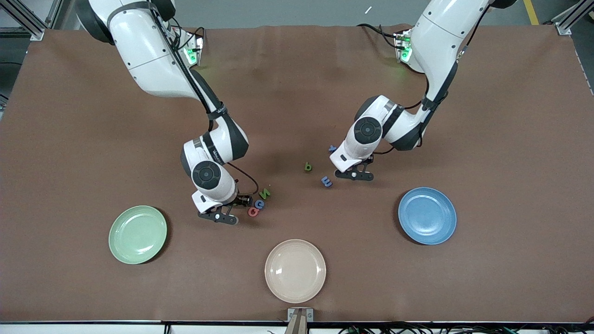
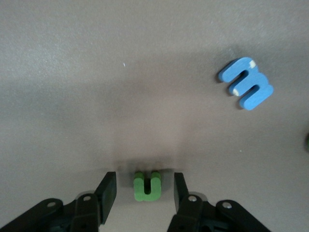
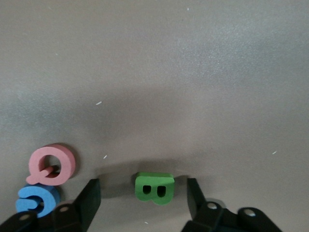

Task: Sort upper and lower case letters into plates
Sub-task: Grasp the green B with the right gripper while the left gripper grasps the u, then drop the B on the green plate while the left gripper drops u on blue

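Our left gripper [image 2: 145, 191] stands open around a green u [image 2: 147, 186] on the table; our right gripper [image 3: 143, 195] stands open around a green B [image 3: 154, 187]. We judge both at pre-grasp; next, 2 closures, then lifts toward the plates [image 1: 138, 234].

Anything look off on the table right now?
Nothing damaged or spilled. The one oddity: a cream plate sits between the green plate and blue plate, though sorting needs two. All three are empty. Both end effectors are open: left around a green u, right around a green B.
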